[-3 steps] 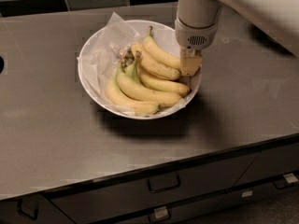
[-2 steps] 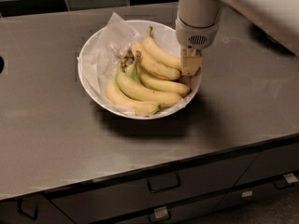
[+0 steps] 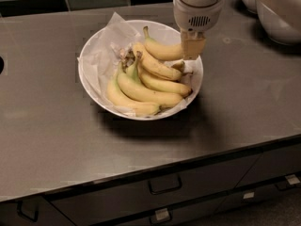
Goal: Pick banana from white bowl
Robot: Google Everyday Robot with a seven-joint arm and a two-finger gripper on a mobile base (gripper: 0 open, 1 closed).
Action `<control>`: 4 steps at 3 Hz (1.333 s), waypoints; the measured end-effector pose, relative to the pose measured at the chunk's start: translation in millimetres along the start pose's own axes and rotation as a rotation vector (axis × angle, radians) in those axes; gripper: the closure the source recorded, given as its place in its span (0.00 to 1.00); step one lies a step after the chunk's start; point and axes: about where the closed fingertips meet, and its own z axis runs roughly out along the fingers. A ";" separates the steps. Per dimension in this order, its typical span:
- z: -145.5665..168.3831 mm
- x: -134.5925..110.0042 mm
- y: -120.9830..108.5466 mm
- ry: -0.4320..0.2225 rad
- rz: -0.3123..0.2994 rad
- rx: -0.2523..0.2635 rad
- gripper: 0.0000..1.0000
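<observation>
camera view: single view, everything below is read from it.
gripper (image 3: 193, 55): upper right of centre, down at the right end of the banana. Clamped.
banana (image 3: 162, 51): loose, top of the pile in the white bowl (image 3: 136, 117), stem toward upper left, held by the gripper and lifting off the bunch (image 3: 141, 91).
step: lifting the banana out of the bowl, we judge.
how: we'd keep it clamped and lift straight up, slowly. An end grip may let it pivot.
risk: dragging the bunch or the paper (image 3: 101, 55).
</observation>
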 end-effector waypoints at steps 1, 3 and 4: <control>-27.2 1.4 -9.7 -0.016 -0.004 0.061 1.00; -66.8 21.9 -14.6 -0.159 0.023 0.126 1.00; -88.3 17.5 -9.1 -0.291 0.009 0.122 1.00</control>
